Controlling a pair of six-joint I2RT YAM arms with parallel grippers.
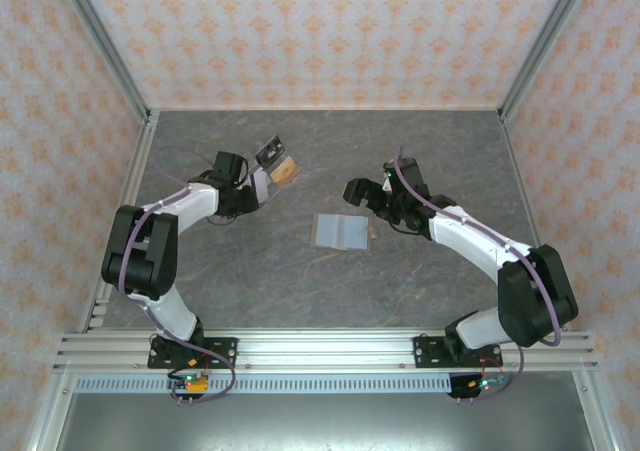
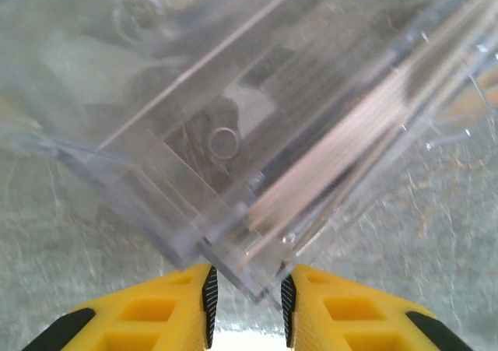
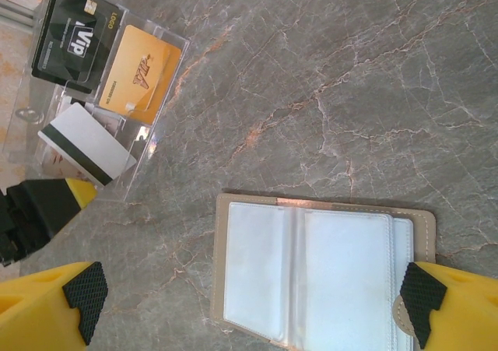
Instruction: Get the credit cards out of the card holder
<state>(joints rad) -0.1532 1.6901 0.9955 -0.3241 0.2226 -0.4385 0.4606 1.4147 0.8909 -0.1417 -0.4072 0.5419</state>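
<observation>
Card holder [image 1: 340, 231]: lies open and flat near the middle of the grey marbled surface [image 1: 420, 141], between the two arms. In the right wrist view the card holder [image 3: 311, 273] shows a tan border and two pale clear sleeves side by side.

Right pincer [image 3: 249, 308]: fingers spread wide, one off each end of the card holder. Seen from above, the right pincer [image 1: 356, 191] is just beyond the holder's far right corner.

Left pincer [image 2: 247, 300]: fingers drawn close, at a corner of the clear plastic tray [image 2: 226, 141]. From above, the left pincer [image 1: 258, 183] and tray [image 1: 275, 161] stand to the far left of the holder, well apart from it.

Tray contents: a black VIP card [image 3: 74, 36], an orange card [image 3: 140, 71] and a white card [image 3: 85, 145] with a black stripe.
</observation>
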